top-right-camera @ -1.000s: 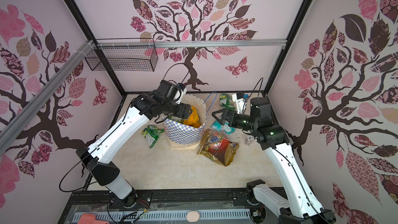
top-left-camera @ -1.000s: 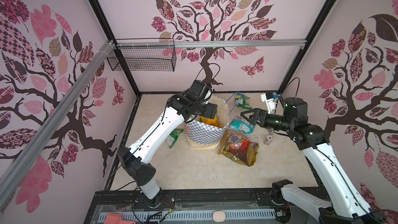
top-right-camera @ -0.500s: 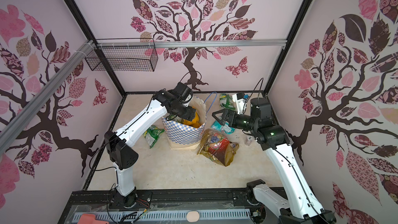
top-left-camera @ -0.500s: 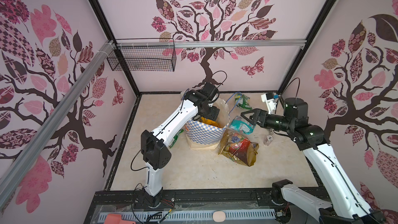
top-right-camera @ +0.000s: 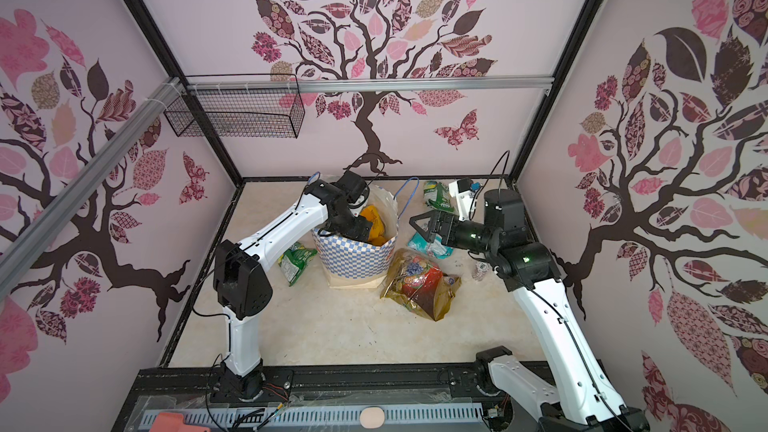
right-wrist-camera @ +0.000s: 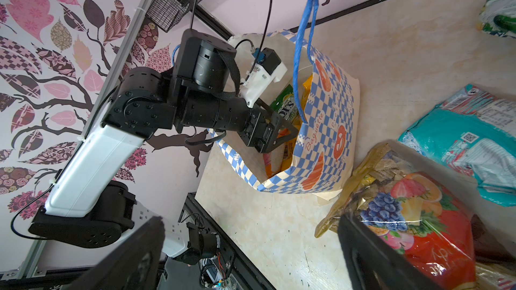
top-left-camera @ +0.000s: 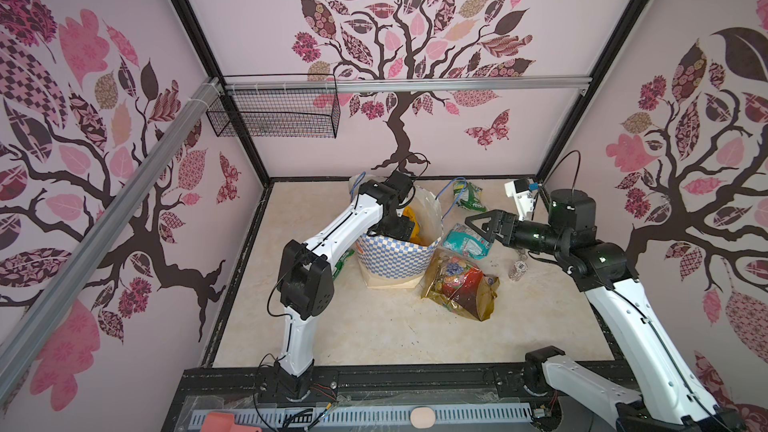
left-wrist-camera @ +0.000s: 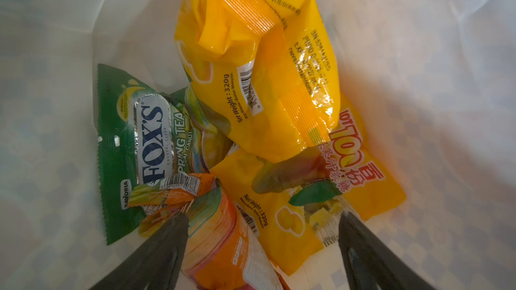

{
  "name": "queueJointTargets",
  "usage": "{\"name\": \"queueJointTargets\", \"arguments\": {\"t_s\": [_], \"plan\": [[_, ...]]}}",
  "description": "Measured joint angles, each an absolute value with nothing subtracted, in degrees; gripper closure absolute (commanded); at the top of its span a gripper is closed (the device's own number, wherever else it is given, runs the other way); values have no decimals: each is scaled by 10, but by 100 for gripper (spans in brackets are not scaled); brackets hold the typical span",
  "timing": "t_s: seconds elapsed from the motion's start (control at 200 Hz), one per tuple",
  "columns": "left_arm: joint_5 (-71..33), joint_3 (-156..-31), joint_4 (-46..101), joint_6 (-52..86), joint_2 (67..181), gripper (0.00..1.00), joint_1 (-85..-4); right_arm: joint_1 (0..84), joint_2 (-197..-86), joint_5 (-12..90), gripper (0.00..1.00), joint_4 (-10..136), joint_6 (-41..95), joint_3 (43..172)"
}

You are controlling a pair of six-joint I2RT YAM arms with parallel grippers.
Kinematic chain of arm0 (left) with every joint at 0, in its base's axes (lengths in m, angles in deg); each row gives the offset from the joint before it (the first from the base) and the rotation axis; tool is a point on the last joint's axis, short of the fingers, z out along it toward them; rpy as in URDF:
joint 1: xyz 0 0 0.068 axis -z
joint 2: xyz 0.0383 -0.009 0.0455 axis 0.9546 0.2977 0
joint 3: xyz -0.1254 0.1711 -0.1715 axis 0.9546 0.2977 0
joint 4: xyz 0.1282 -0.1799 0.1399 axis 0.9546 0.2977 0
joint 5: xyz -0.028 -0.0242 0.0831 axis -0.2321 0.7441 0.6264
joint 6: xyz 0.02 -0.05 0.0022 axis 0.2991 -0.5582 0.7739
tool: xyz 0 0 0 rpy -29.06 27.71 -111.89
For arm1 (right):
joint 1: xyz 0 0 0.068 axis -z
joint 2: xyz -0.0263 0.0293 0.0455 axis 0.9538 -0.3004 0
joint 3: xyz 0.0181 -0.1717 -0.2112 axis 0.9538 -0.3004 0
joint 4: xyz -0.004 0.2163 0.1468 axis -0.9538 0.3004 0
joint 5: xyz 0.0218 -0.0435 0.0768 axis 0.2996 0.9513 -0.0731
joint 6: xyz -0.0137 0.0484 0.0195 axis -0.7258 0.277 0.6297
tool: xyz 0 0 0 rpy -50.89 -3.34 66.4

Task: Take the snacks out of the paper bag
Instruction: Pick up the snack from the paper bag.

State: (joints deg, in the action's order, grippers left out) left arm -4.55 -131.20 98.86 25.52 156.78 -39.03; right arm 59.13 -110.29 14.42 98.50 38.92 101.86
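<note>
The left arm's elbow has swung forward. The left claw (left-wrist-camera: 262, 217) is spread open inside the paper bag (top-left-camera: 395, 257) over four snacks (left-wrist-camera: 259, 79). Four more packets (top-left-camera: 457, 284) lie on the surface (top-left-camera: 374, 334). The right claw (top-left-camera: 473, 228) gapes empty.

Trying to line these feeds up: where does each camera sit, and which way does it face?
Top views: high at the robot's end, looking down toward the back wall; left arm and right arm show, paper bag between.
Left wrist: inside the bag, facing its bottom; open left gripper frames the FOX'S packet and yellow packets.
Right wrist: beside the bag, facing it; open right gripper; left arm, its end inside.
Shared: bag everywhere; FOX'S packet in both wrist views.
</note>
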Motion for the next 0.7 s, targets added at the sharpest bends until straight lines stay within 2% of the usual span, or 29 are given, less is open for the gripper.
{"name": "queueJointTargets", "arguments": {"t_s": [0.265, 0.695], "plan": [[-35, -1305, 982, 267, 1631, 11, -392, 591, -1103, 146, 0, 988, 391, 1019], [-15, -1272, 948, 279, 1661, 13, -393, 591, -1103, 146, 0, 994, 391, 1019]]}}
